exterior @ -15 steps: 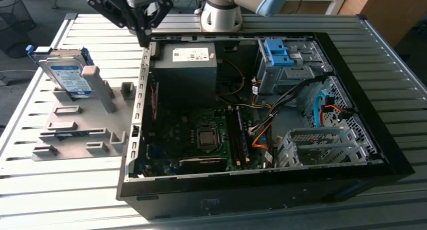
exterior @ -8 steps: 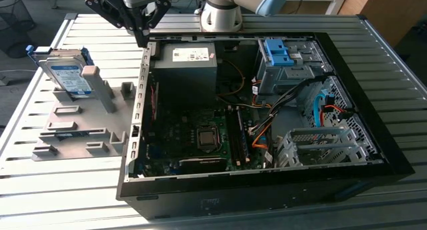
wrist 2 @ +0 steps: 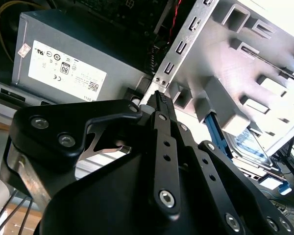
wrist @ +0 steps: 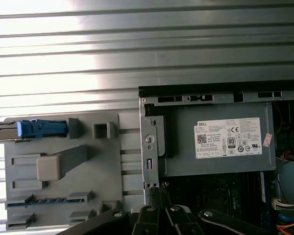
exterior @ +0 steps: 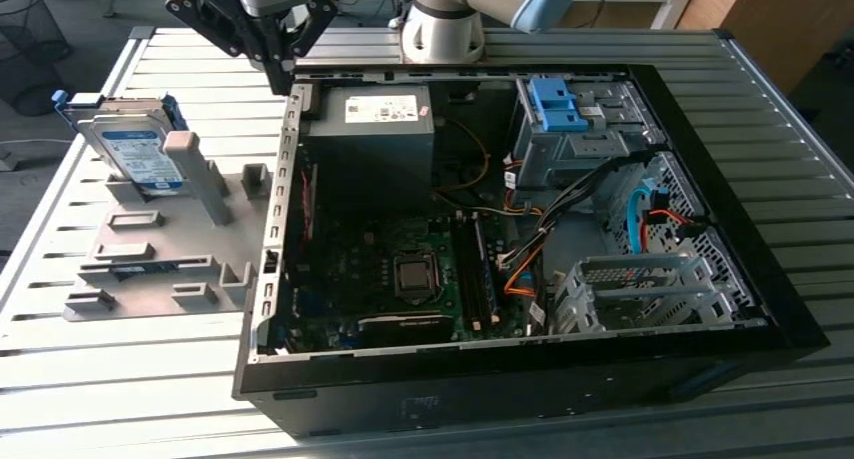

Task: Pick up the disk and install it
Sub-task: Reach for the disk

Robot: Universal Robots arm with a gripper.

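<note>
The disk (exterior: 136, 151), silver with a white-and-blue label and a blue frame, stands on edge in the grey fixture (exterior: 160, 269) at the exterior view's left. The first wrist view shows the disk (wrist: 39, 129) edge-on, and the second wrist view catches part of its label (wrist 2: 252, 147). My gripper (exterior: 282, 83) hangs over the rear corner of the open computer case, to the right of the disk and apart from it. Both wrist views show the fingers (wrist 2: 159, 105) pressed together with nothing between them, the gripper (wrist: 157, 189) above the case's metal edge.
The open black case (exterior: 747, 309) takes up the table's middle and right. Inside it are a grey power-supply box (exterior: 380, 119), a motherboard (exterior: 400, 269), cables and a drive cage carrying a bare blue bracket (exterior: 554, 104). The fixture's upright posts (exterior: 200, 174) stand beside the disk.
</note>
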